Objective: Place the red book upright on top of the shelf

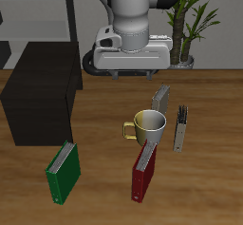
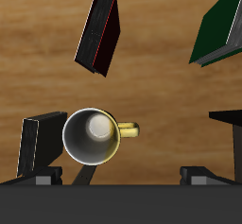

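Arm hovered high over the table, red book untouched.
Red book (image 1: 143, 172) stood near the table's front edge, just in front of the yellow mug (image 1: 148, 126), well apart from the shelf (image 1: 38, 103). Gripper (image 1: 127, 60) held nothing; fingers were spread wide open.

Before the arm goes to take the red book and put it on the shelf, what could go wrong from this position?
1. The mug stands very close behind the red book; a descending gripper might knock it.
2. The green book has a similar size and also stands upright near the table's front edge, so it might be taken by mistake.
3. The red book stands on a narrow edge; an off-centre touch may tip it before the jaws close.
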Controlling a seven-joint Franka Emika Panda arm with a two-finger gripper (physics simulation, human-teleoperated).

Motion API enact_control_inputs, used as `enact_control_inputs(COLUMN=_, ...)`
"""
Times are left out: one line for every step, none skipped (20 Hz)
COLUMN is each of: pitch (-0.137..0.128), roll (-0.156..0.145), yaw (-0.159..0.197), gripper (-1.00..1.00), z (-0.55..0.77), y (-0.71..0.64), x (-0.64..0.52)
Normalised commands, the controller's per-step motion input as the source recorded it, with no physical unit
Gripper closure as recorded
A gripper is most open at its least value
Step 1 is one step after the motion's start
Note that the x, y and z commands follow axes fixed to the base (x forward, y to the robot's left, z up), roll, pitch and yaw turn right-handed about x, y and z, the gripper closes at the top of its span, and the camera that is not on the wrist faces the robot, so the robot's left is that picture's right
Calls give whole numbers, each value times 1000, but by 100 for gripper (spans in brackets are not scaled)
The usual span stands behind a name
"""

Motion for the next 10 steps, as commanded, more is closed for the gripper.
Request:
enact_control_inputs(pitch=32, roll=-23, yaw=26, gripper=-100, z=-195, y=213, x=476)
enact_control_inputs(pitch=35, roll=93, yaw=15, gripper=-100, z=-168, y=317, x=334)
enact_control_inputs(pitch=-88, roll=10, yaw=152, gripper=-100, z=-54, y=244, x=417)
enact_control_inputs(pitch=-13, roll=31, yaw=-22, gripper=-100, z=-169, y=109, x=287)
enact_control_inputs(pitch=64, roll=55, yaw=-71, gripper=-100, z=-142, y=175, x=459)
enact_control_inputs(pitch=-14, roll=9, yaw=14, gripper=-100, z=-118, y=101, x=190)
enact_control_inputs(pitch=-20, roll=-24, yaw=63, gripper=-100, z=-162, y=139, x=322)
enact_control_inputs(pitch=14, roll=11, yaw=-72, gripper=-100, z=-47, y=104, x=330)
enact_control_inputs(pitch=-39, roll=21, yaw=42, gripper=-100, z=16, y=183, x=309)
enact_control_inputs(pitch=0, roll=0, yaw=0, gripper=-100, z=-43, y=4, x=-72)
